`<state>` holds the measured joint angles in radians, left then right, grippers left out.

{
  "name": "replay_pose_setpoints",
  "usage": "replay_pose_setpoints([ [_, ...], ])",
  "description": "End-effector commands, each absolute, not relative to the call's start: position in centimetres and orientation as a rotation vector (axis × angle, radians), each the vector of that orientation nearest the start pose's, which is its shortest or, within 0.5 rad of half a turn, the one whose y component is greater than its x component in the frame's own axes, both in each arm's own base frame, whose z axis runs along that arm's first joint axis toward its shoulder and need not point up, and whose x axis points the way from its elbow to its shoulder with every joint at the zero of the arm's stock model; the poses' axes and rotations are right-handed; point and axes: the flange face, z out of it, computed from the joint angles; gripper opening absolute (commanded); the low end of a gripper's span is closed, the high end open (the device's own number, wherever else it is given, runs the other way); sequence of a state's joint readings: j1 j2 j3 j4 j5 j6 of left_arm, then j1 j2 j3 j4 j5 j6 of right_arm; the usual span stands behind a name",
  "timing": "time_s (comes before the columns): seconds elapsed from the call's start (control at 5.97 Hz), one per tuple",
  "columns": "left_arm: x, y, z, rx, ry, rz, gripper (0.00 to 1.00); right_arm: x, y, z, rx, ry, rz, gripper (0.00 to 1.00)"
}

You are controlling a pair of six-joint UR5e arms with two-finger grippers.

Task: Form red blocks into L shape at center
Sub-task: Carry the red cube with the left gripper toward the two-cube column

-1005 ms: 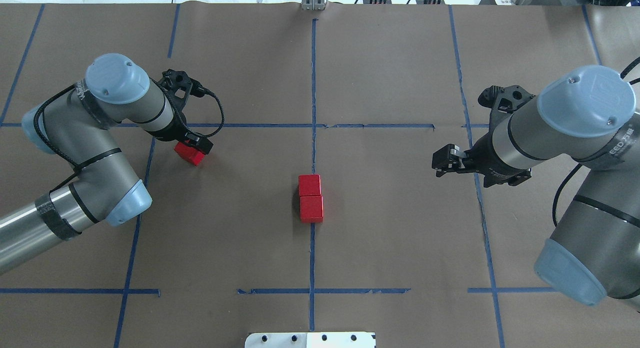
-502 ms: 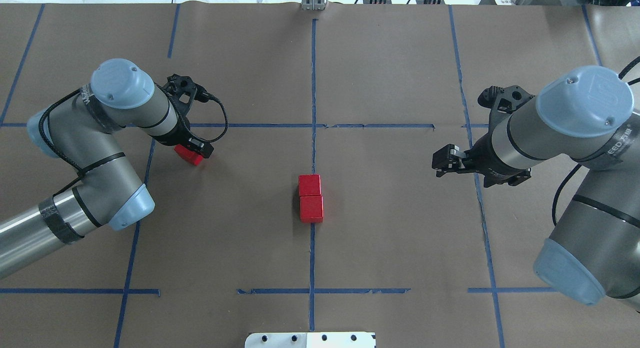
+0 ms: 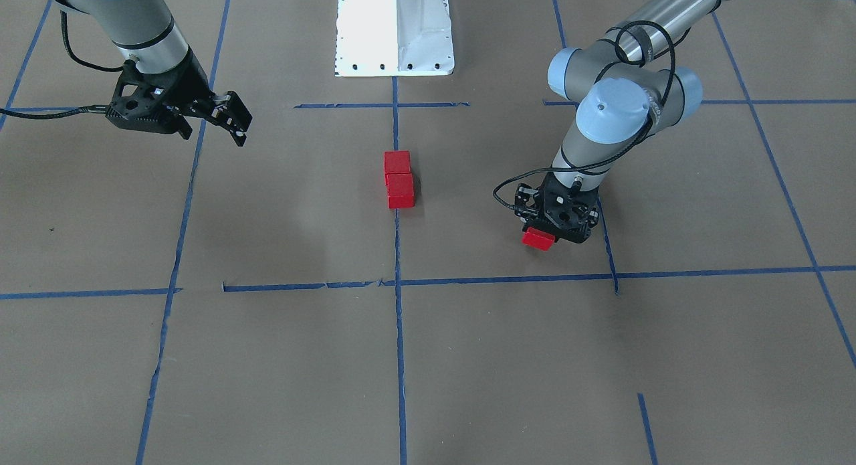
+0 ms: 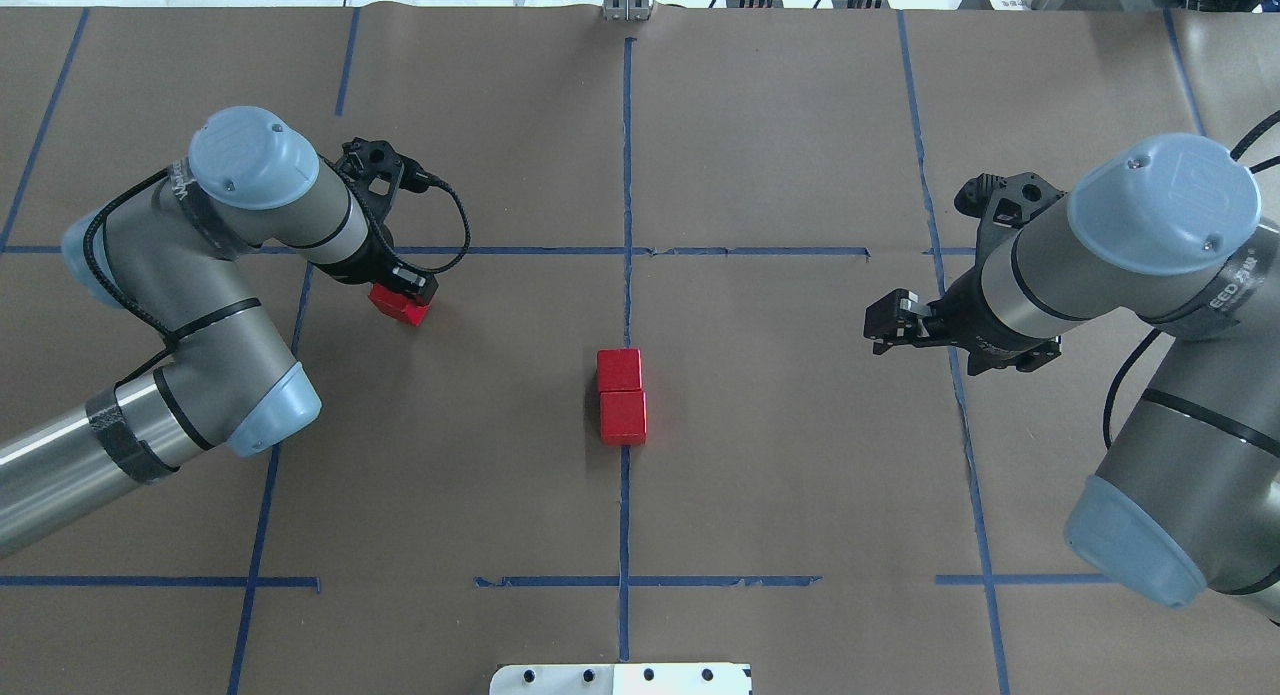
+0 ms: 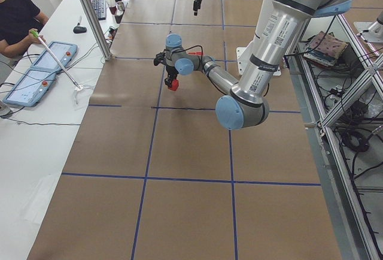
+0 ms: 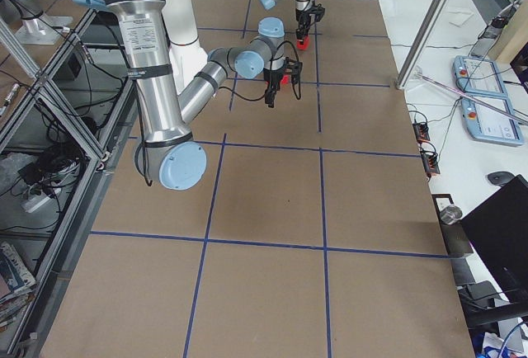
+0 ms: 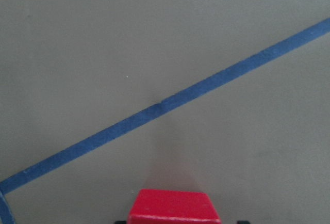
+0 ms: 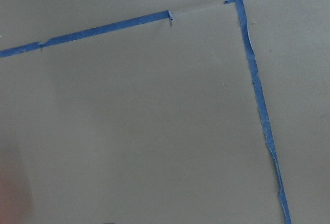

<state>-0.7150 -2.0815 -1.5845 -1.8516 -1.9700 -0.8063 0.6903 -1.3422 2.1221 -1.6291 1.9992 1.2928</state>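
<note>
Two red blocks (image 4: 620,370) (image 4: 623,417) lie touching in a line on the blue tape line in the center cell (image 4: 770,425); they also show in the front view (image 3: 397,162) (image 3: 400,191). My left gripper (image 4: 405,297) is shut on the third red block (image 4: 399,306) and holds it just above the paper in the cell's far left corner. That block shows in the front view (image 3: 538,239), the left wrist view (image 7: 174,206) and the exterior left view (image 5: 172,85). My right gripper (image 4: 880,327) is open and empty at the cell's right edge.
The white robot base (image 3: 394,30) stands at the near edge of the table. Blue tape lines mark the grid on the brown paper. An operator (image 5: 15,14) sits at a side bench with tablets, off the table.
My left gripper has moved a little to the right, toward the middle, with the red block in it. The right arm and the two middle blocks have stayed still.
</note>
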Motion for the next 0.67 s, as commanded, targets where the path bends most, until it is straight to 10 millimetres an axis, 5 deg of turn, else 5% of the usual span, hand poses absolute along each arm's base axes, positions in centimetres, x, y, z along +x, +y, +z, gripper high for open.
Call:
replay_pose_setpoints([
  [0.0, 48.4, -48.6, 28.5, 0.164, 0.869, -0.147, 0.00, -33.5, -39.6, 30.2, -0.031, -0.821, 0.235, 1.00],
  [0.17, 51.2, -43.3, 27.0, 0.113, 0.757, -0.344, 0.00, -33.5, -39.6, 30.3, -0.033, -0.820, 0.234, 1.00],
  [0.33, 51.6, -40.3, 24.1, 0.041, 0.686, -0.517, 0.00, -33.5, -39.6, 30.3, -0.033, -0.820, 0.234, 1.00],
  [0.5, 52.9, -38.1, 23.5, -0.062, 0.695, -0.731, 0.00, -33.4, -39.5, 30.2, -0.033, -0.822, 0.236, 1.00],
])
